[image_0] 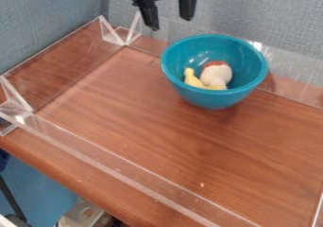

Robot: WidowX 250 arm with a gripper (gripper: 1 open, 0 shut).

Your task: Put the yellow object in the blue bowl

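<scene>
End effector point(168, 15) is hovering spread, empty; small smooth yellow banana-shaped toy point(194, 78), likely light and slippery, is lying inside deep teal-blue plastic bowl point(252, 83); grip mid-curve.

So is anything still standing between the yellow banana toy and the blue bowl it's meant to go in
Nothing visible does. The yellow banana toy already lies inside the blue bowl, beside a whitish mushroom-like piece. The gripper hangs open above and to the left of the bowl, holding nothing.

The yellow banana toy point(192, 78) is lying inside the teal-blue bowl point(247, 89), against its left wall. The bowl is standing upright, below and right of the open pincer point(168, 11).
</scene>
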